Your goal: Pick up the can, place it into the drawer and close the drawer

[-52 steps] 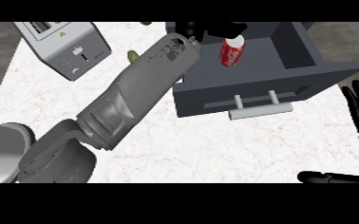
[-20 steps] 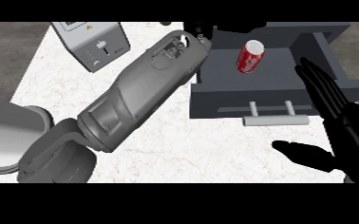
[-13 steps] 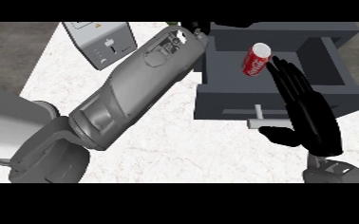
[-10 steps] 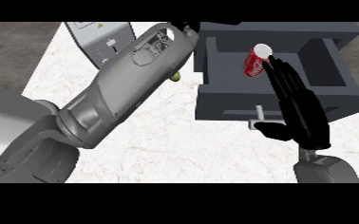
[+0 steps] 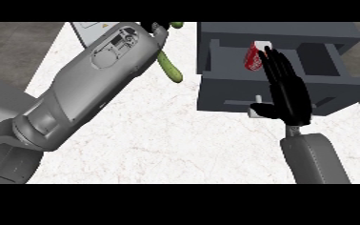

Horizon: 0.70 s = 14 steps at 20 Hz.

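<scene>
Red cylindrical can [image 5: 253, 60] in open grey box-shaped metal drawer [image 5: 221, 93], left rear part. Drawer at right rear of white marble counter [image 5: 162, 138]. Green elongated vegetable [image 5: 169, 69] on counter, just left of drawer. Black right hand [image 5: 288, 93] over drawer front, before can.

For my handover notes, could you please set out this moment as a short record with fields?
can: red can, inside the open drawer
drawer: dark grey drawer, pulled open, not yet closed
right hand: right hand open, fingers straight, over the drawer's front, fingertips beside the can
left hand: left hand near the view's top, mostly hidden
other: long green item on the counter, left of the drawer
task state: can placed; closing remains
</scene>
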{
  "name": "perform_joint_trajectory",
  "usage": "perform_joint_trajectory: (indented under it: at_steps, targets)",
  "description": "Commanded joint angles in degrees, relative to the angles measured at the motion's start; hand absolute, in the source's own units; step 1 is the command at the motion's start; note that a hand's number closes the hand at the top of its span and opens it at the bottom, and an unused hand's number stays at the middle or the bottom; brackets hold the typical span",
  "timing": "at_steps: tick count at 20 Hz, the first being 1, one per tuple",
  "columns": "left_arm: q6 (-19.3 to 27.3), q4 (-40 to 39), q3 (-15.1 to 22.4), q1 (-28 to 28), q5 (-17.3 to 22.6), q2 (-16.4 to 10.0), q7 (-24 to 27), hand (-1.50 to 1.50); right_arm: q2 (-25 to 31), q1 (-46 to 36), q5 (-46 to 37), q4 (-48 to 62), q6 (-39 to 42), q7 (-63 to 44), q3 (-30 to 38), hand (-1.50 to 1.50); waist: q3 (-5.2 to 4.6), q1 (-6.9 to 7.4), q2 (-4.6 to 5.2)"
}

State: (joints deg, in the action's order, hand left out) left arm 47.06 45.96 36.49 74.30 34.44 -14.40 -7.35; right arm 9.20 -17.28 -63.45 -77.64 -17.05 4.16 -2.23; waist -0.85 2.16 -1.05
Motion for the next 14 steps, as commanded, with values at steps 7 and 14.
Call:
perform_joint_trajectory:
  at_steps: [7, 14]
  targets:
    - [-1.94, 9.42, 0.47, -4.36, -1.74, -7.33, -6.23, -1.50, -2.47, -8.72, -4.75, 22.99, -12.92, 2.38, 3.35, -1.50, 0.97, 1.22, 1.37]
    - [-1.09, 17.61, 0.61, -9.85, -3.12, -11.31, -8.62, -1.50, 0.32, -22.32, -3.79, 35.41, -16.31, 2.62, 9.49, -1.50, 0.97, 1.99, 1.54]
